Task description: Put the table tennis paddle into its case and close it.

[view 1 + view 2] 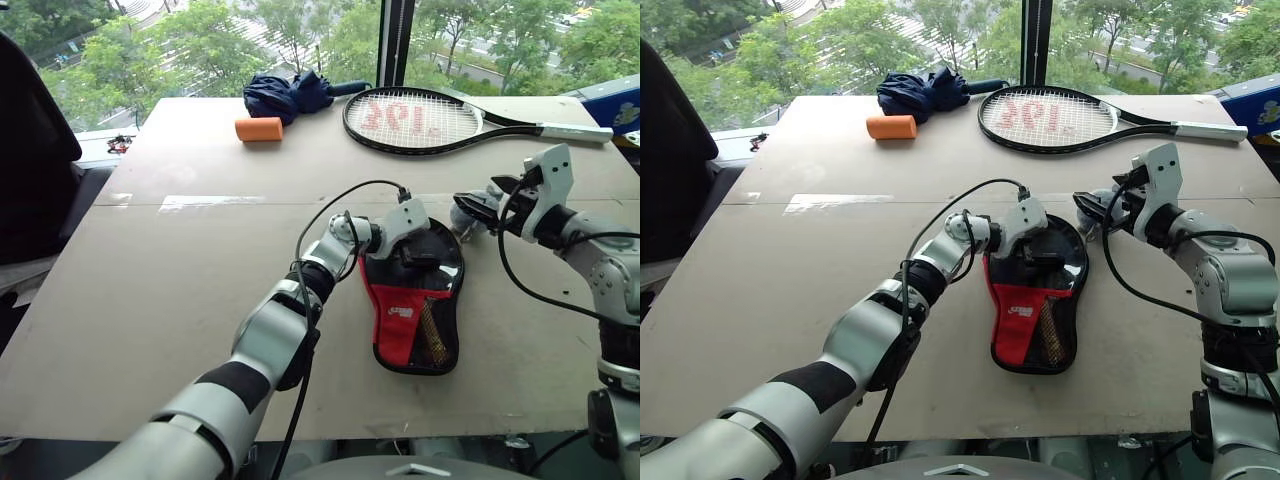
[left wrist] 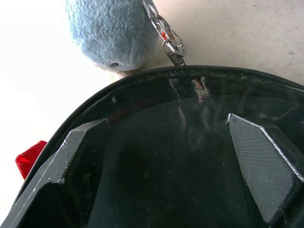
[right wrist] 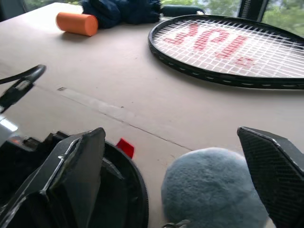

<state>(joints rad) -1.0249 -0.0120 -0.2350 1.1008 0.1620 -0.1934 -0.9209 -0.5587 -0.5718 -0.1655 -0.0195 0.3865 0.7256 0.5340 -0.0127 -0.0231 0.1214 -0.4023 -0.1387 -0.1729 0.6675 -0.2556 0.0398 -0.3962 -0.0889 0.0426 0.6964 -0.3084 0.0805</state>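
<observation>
Beige board covers the tabletop (image 1: 200, 290), with a seam and a strip of clear tape running across it; behind its far edge we see big windows and green trees outside. Along that far edge lie an orange cylinder (image 1: 259, 129), a folded dark blue umbrella (image 1: 290, 95) and a large strung tennis racket (image 1: 425, 119) with red lettering on its strings.

Near the middle of the tabletop sits the case (image 1: 415, 300), black with a red panel, lying closed. Its long axis runs from the far side toward us, the round end away and the narrow end nearest. We see a tan shape by the red panel at the near end, which may be the handle of the table tennis paddle (image 1: 430, 335); that would put the paddle in the case with its handle toward us.

Our left hand (image 1: 410, 255) rests at the round end of the case, fingers spread. Our right hand (image 1: 470, 212) hangs just beyond the case's far right rim, fingers spread and holding nothing.

From the left wrist we look onto the dark rounded surface between the fingers (image 2: 259, 164), and beyond the rim a fluffy grey-blue ball (image 2: 111, 33) on a metal clasp (image 2: 171, 45). The right wrist view shows that same ball (image 3: 211, 187) between its fingers (image 3: 78, 166), beside the case rim
</observation>
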